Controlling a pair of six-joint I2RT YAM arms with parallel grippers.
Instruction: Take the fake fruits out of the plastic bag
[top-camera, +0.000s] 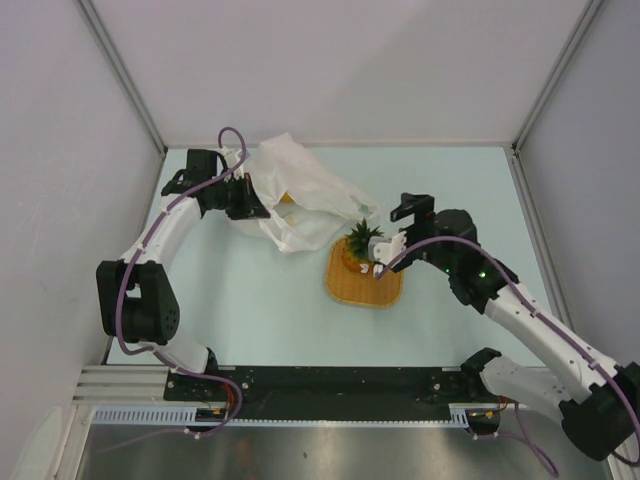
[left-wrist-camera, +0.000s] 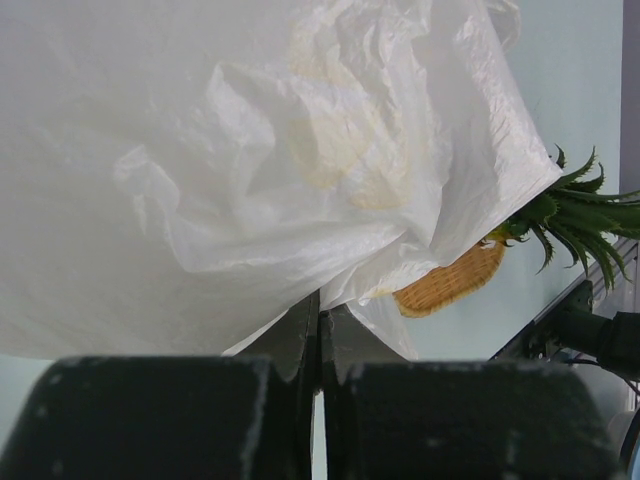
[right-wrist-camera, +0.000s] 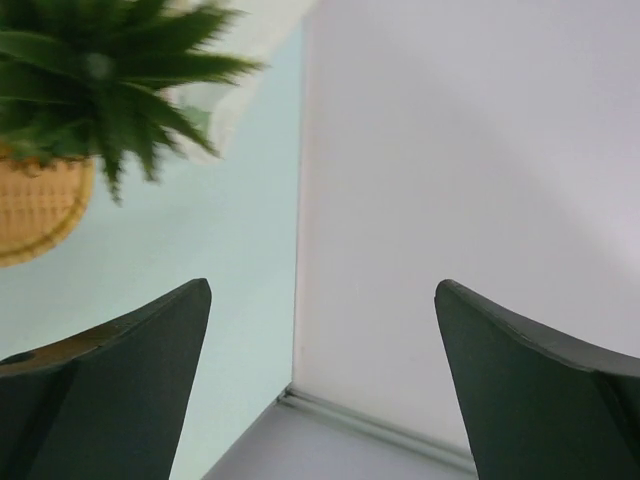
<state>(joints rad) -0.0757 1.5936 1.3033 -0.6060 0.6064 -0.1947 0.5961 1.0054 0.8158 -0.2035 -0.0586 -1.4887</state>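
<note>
left gripper (left-wrist-camera: 318, 322): fingers pressed together, pinching a fold of the plastic bag (left-wrist-camera: 230, 150). the film rises from the fingertips and fills most of the left wrist view.

plastic bag from above (top-camera: 300, 195): crumpled white heap on the far-left part of the table (top-camera: 250, 300), held up at its left side by the left gripper (top-camera: 247, 197). its right end reaches toward the woven tray (top-camera: 365, 287); whether it touches the tray i cannot tell.

inside the bag: a yellow-orange fruit (left-wrist-camera: 340, 150) shows dimly through the film, and from above as a small orange spot (top-camera: 287, 198). which kind, cannot tell.

pineapple (top-camera: 360, 245): out of the bag, sitting on the far end of the woven tray, green crown toward the bag. upright or tilted, cannot tell. in the left wrist view its crown (left-wrist-camera: 580, 210) sticks out past the bag's edge, with the tray rim (left-wrist-camera: 450, 280) below.

right gripper (top-camera: 387, 255): just beside the pineapple on its right, over the tray. fingers spread wide, nothing between them (right-wrist-camera: 320, 380). the crown (right-wrist-camera: 100, 70) and tray edge (right-wrist-camera: 35, 205) lie up and left of the gap. contact with the pineapple: cannot tell.
</note>
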